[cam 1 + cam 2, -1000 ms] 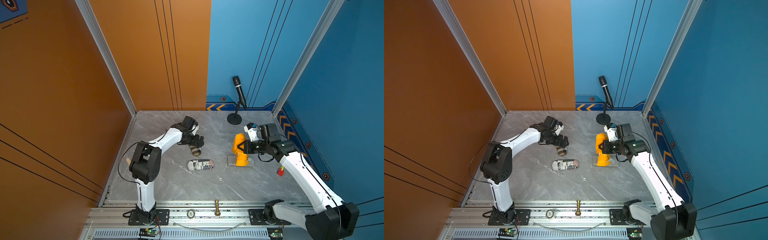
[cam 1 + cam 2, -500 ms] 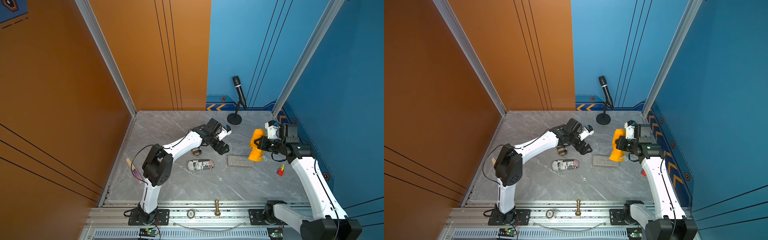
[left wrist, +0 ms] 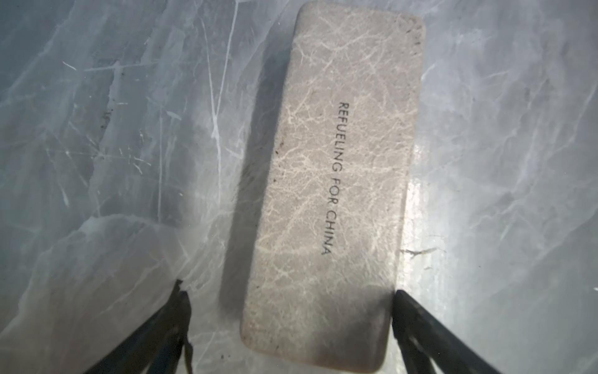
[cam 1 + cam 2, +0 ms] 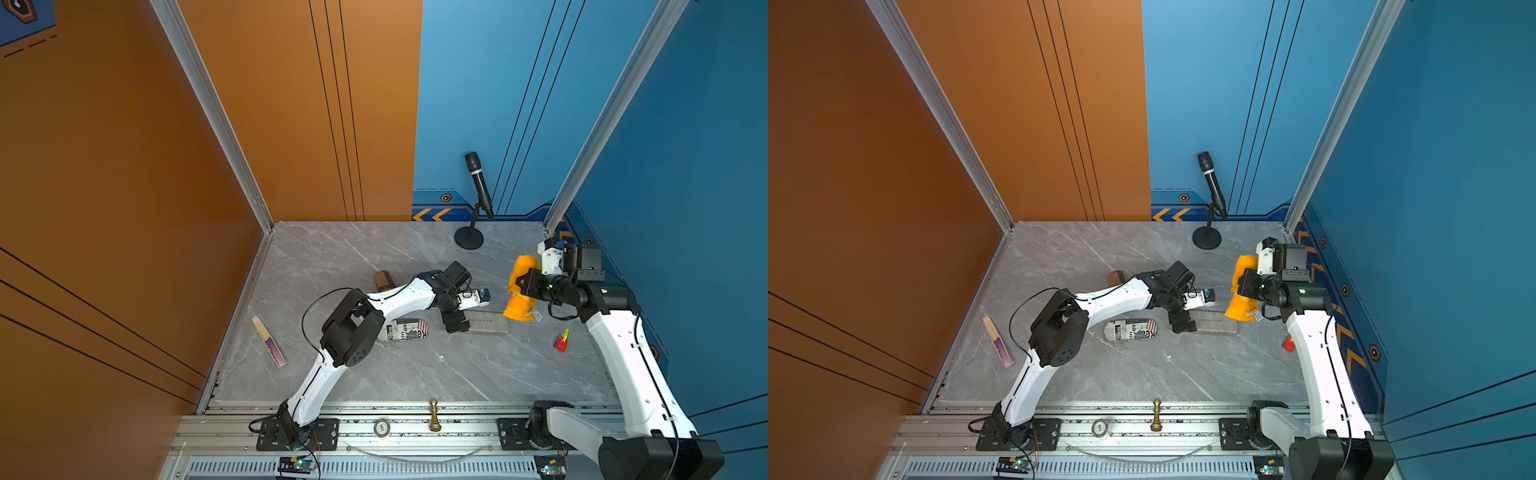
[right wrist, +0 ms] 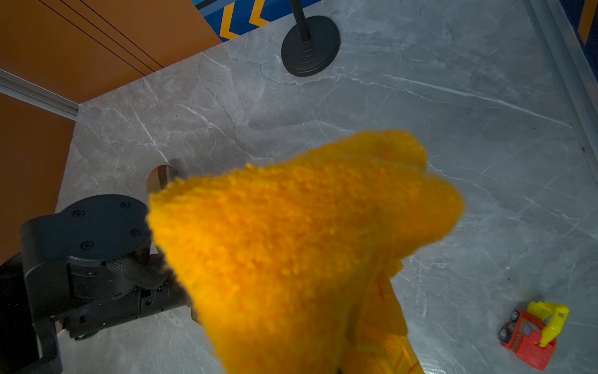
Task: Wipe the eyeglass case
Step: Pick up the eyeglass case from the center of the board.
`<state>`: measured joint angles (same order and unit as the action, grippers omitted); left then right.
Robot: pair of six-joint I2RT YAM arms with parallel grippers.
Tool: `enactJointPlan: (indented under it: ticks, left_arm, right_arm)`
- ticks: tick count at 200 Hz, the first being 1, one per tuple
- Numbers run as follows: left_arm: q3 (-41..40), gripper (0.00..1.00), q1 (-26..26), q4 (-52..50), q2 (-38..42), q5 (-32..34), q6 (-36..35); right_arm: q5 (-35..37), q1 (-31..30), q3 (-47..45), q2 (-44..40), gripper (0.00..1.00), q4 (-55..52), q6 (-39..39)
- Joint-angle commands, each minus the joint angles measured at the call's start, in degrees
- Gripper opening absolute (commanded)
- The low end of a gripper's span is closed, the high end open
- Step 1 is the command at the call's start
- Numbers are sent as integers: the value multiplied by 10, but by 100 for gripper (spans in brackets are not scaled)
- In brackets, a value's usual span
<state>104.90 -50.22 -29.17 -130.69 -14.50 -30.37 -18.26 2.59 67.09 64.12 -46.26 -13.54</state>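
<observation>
Eyeglass case [image 3: 330, 194] lies on the worktop [image 4: 374, 374], our left pincer [image 3: 288, 288] wide open and empty astride one end, our right pincer [image 4: 523, 287] clamped on an orange cloth [image 4: 519, 309] hanging near its other end; we judge wiping unfinished.

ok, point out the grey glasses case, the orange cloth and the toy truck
grey glasses case [image 3: 301, 194], left wrist view, middle of its top face beside the lettering
orange cloth [image 4: 519, 309], in a top view, its lower hanging fold
toy truck [image 5: 525, 342], right wrist view, its red body
</observation>
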Motion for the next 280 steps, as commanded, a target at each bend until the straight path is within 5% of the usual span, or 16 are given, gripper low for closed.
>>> enactJointPlan:
  ticks: [1, 123, 174, 233, 280]
  left_arm:
    - [20, 97, -2, -24, -16, 10, -30]
    - [42, 95, -4, -37, -56, -25, -26]
    - [32, 77, -7, -28, -52, -15, -11]
    - [-70, 58, -8, 67, 17, -13, 21]
    - [-205, 55, -25, 172, 122, 48, 64]
  right_arm:
    - [-17, 0, -9, 2, 0, 14, -2]
    - [18, 9, -42, -13, 0, 32, 0]
    - [12, 31, -64, -28, 0, 46, -12]
    - [-19, 32, -74, -15, 0, 42, -17]
    - [-12, -26, -75, 17, 0, 17, -8]
